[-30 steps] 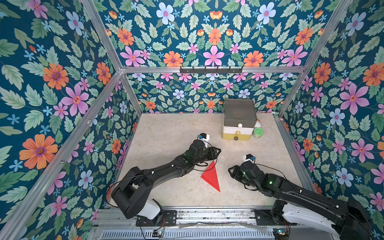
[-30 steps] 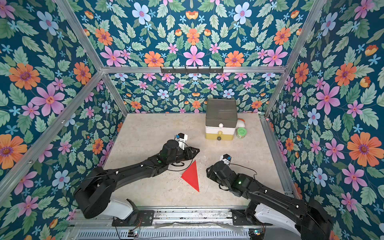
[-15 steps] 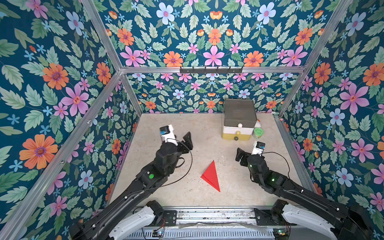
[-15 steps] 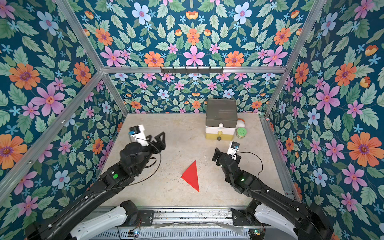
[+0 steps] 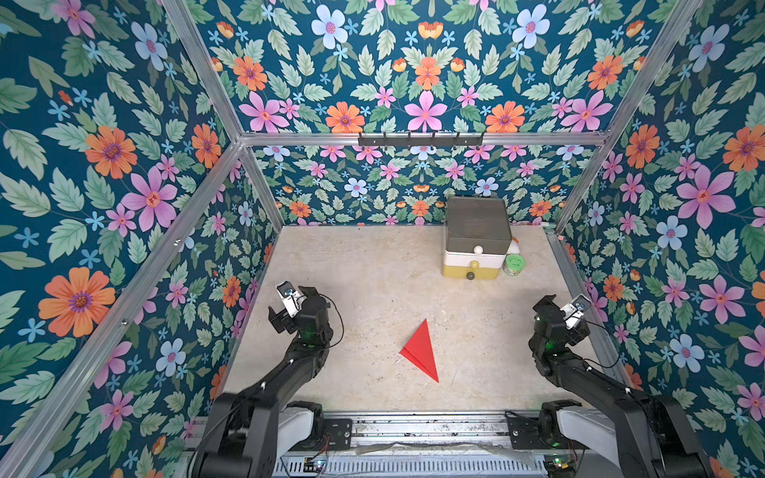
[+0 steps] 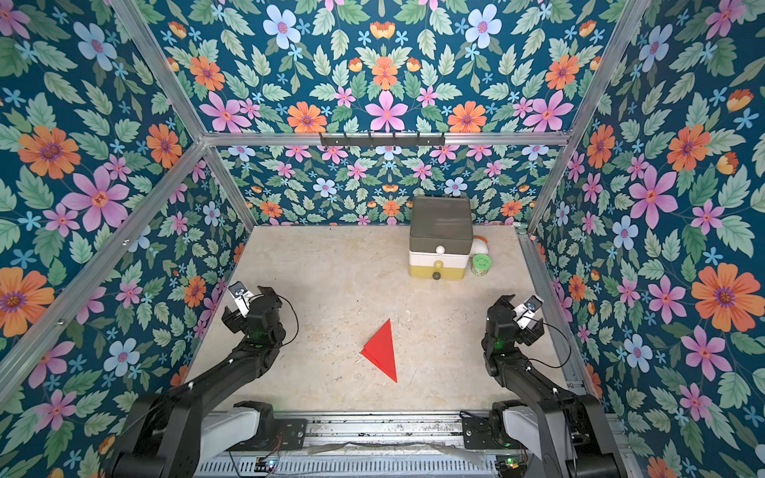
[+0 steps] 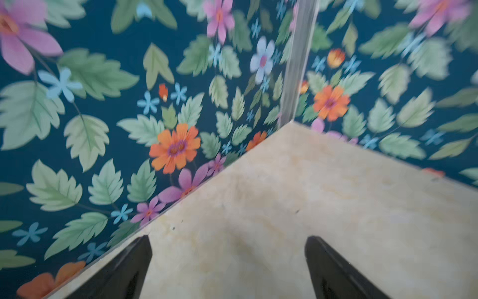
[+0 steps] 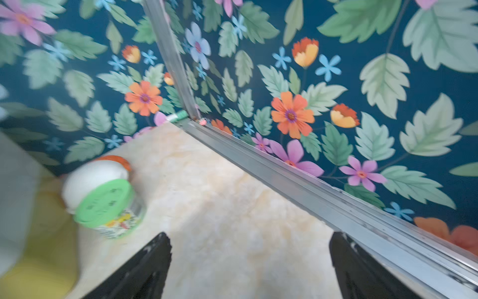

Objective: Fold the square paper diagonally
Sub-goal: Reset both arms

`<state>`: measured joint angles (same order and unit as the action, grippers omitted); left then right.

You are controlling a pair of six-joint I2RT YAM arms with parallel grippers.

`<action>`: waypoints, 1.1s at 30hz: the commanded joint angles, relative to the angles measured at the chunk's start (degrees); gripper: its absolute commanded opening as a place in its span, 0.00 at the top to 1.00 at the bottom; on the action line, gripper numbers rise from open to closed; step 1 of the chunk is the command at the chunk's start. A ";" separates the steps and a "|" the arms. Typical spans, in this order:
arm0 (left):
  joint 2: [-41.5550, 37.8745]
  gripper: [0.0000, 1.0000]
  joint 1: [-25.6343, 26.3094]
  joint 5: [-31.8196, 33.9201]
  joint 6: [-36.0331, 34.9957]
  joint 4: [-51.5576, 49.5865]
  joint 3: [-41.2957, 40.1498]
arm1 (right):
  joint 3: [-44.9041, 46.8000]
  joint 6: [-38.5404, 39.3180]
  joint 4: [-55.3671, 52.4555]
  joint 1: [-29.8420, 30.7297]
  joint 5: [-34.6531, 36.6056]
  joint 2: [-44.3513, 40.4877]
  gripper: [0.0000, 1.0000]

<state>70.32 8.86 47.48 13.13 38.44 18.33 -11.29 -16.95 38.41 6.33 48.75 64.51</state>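
Note:
The square paper (image 5: 420,351) (image 6: 383,351) lies flat on the beige table as a bright red triangle, near the front middle, with nothing touching it. In both top views my left gripper (image 5: 293,305) (image 6: 248,306) is raised by the left wall, well left of the paper. Its jaws are open and empty, and in the left wrist view the left gripper (image 7: 227,239) shows only bare table between its fingers. My right gripper (image 5: 562,314) (image 6: 517,314) is raised by the right wall, open and empty. In the right wrist view the right gripper (image 8: 249,235) frames bare table. Neither wrist view shows the paper.
A stacked drawer box (image 5: 476,231) with a grey top stands at the back right. Beside it is a green-lidded jar (image 5: 514,264) (image 8: 103,204) and a white object (image 8: 90,178). A metal rail (image 8: 310,191) runs along the right wall. A hook bar (image 5: 420,140) hangs on the back wall.
Both arms have drawn back from the paper to the side walls. Both grippers have opened wide. The red triangle has stayed where it lay.

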 commanded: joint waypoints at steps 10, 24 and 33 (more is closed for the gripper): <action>17.54 0.00 -6.84 -29.98 -8.59 23.07 0.46 | 1.15 8.66 29.13 -10.91 -36.60 13.71 0.01; 21.48 0.01 -5.96 -31.87 -11.08 32.87 -2.68 | 4.21 14.26 39.39 -6.95 -39.91 18.44 0.01; 21.49 0.00 -5.70 -31.66 -11.28 32.89 -2.61 | 3.88 15.17 38.84 -6.21 -39.56 18.55 0.01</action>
<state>91.77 3.25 15.33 2.48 69.89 15.55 -7.42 -2.61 75.11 0.05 8.40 83.02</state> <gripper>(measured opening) 0.996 0.993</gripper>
